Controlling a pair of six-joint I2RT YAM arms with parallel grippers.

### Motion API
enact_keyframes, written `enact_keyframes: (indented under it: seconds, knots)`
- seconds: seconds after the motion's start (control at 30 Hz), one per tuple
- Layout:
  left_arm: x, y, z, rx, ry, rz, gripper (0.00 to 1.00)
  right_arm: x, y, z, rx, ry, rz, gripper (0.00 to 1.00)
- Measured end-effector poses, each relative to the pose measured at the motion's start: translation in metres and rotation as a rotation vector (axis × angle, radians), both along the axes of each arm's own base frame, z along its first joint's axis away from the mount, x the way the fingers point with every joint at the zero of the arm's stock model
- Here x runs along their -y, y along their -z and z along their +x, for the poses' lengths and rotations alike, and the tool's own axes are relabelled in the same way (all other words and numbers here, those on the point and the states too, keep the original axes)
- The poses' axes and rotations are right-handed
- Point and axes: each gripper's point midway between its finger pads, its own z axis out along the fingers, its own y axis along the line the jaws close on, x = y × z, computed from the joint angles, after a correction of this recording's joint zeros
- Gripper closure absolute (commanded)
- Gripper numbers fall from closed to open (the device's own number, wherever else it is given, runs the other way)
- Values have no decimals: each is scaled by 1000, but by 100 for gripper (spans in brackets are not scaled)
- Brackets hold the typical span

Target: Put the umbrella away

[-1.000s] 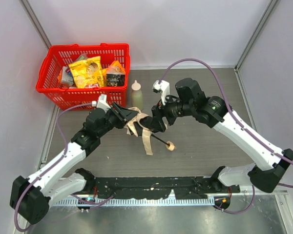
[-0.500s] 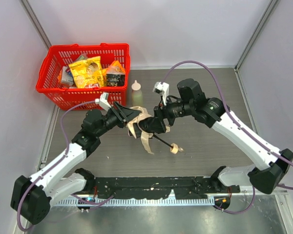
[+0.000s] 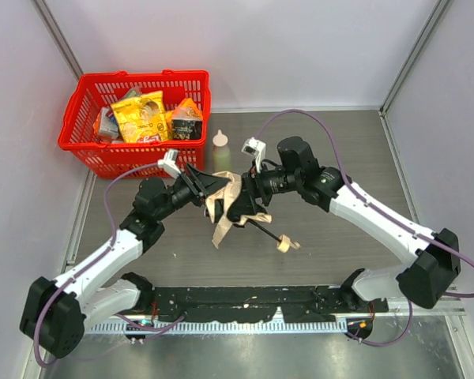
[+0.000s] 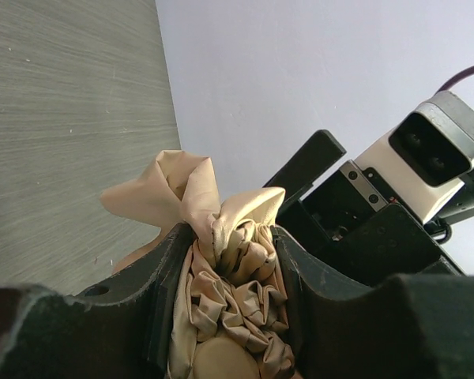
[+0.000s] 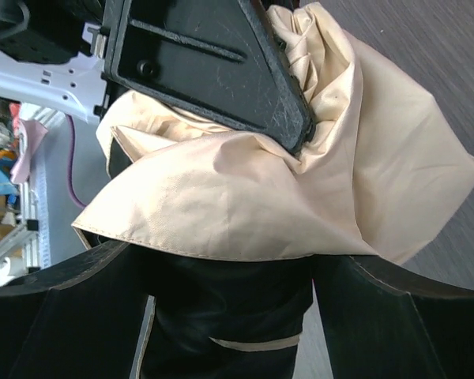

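While bunched, the umbrella (image 4: pixel 186 185) sits clamped inside the left tool (image 4: pixel 229 268).

The cream compact umbrella (image 3: pixel 227 207) is a crumpled bunch of fabric, its thin black shaft (image 3: pixel 262 229) slanting out to a pale knob handle (image 3: pixel 284 244).

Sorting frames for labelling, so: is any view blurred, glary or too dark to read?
Top external: even light, sharp, only soft shadows under the umbrella. Left wrist: the cloth in the left gripper is crisp, but the gripper's near edges are dark and soft. Right wrist: the cloth is bright and sharp, while the right gripper is nearly black, showing little detail.
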Motion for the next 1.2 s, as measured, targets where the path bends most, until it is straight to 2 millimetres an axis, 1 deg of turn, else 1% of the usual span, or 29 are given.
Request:
enact_keyframes:
  seconds: [0.2,0.43,0.47,0.5,0.53,0.57,0.67,0.7,0.73,0.77,0.8,0.83,0.87,0.9,1.0,1.03,1.1,1.17,1.2]
  knots:
    - [2,2,0,-16,9,-30,100,-14,3,-1,-45,11,61,20]
    - [1,-2,2,-15,9,-56,100,-35,8,0,-87,-4,113,20]
    - [1,-1,2,-17,8,-56,100,-37,9,-1,-92,-7,122,23]
    - [1,0,2,-19,7,-55,100,-39,10,-1,-99,-10,130,29]
    - [0,2,2,-22,4,-54,100,-40,12,-1,-107,-12,138,33]
    - [0,3,2,-25,3,-53,100,-41,14,-1,-114,-14,144,40]
    - [0,4,2,-30,7,-52,100,-46,18,-5,-147,-32,160,54]
    - [0,4,1,-31,8,-54,100,-47,18,-6,-158,-37,166,62]
    - [0,4,1,-32,9,-57,100,-48,19,-7,-169,-40,171,67]
    - [0,3,1,-31,11,-60,100,-49,19,-7,-173,-41,175,77]
    - [0,1,1,-27,14,-66,100,-50,19,-8,-185,-38,180,81]
    - [0,1,0,-25,16,-69,100,-51,19,-8,-191,-35,188,91]
    - [0,0,0,-21,17,-71,100,-52,19,-8,-203,-30,195,96]
    - [0,0,1,-20,15,-72,100,-52,18,-7,-205,-29,205,99]
    - [0,1,1,-21,17,-68,100,-53,19,-8,-221,-20,232,99]
    - [0,2,2,-23,17,-66,93,-54,19,-8,-230,-17,243,99]
    - [0,5,1,-23,18,-54,68,-54,19,-9,-251,-7,267,99]
    - [0,9,-1,-27,20,-31,38,-52,22,-11,-276,-1,284,99]
    - [0,11,-2,-30,19,-10,27,-52,23,-12,-289,0,289,99]
